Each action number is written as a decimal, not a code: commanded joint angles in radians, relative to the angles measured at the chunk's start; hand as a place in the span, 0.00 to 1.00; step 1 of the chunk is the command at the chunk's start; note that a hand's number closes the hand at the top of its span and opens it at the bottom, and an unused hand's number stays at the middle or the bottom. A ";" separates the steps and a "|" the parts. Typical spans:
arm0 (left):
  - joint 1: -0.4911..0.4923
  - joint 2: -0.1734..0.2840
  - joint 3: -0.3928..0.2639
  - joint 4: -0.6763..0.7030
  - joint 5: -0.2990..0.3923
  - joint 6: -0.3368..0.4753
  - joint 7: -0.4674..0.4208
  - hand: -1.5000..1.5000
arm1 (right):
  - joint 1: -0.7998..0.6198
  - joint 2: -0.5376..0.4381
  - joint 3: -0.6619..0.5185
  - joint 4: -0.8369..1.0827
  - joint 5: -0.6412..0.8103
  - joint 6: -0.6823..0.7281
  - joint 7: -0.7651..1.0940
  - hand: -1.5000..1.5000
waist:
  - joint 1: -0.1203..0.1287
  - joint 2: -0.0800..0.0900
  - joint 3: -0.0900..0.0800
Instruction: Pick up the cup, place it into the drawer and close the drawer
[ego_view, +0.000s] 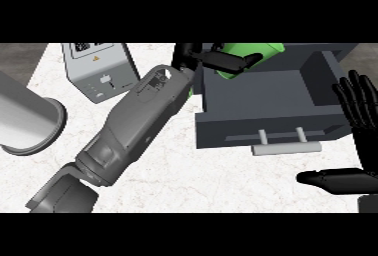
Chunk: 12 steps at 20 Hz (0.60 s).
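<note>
A bright green cup (255, 51) hangs over the back left corner of the open dark grey drawer (258, 100). My left hand (214, 59) is curled round the cup's lower part and hides much of it; its grey forearm runs up from the lower left. The drawer's pale handle (284, 146) faces the counter's front. My right hand (354, 135) stands open at the right edge beside the drawer's right wall, fingers up and thumb pointing left below the drawer's front corner.
A grey box-shaped appliance (100, 70) stands at the back left of the white marble counter (192, 180). A large grey cylinder (26, 122) lies at the left edge.
</note>
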 joint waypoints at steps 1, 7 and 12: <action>-0.037 0.000 -0.131 0.016 0.065 0.096 0.053 1.00 | -0.044 0.007 0.023 0.017 0.014 -0.010 0.023 0.00 | -0.020 0.003 0.000; -0.028 0.000 -0.237 0.061 0.086 0.070 0.078 0.00 | -0.077 -0.039 -0.034 0.036 -0.042 0.019 0.040 0.00 | -0.037 0.009 0.000; -0.037 0.000 -0.315 0.116 0.053 0.086 0.107 0.00 | -0.032 -0.050 -0.052 -0.001 -0.048 0.030 0.024 0.00 | -0.021 0.005 0.000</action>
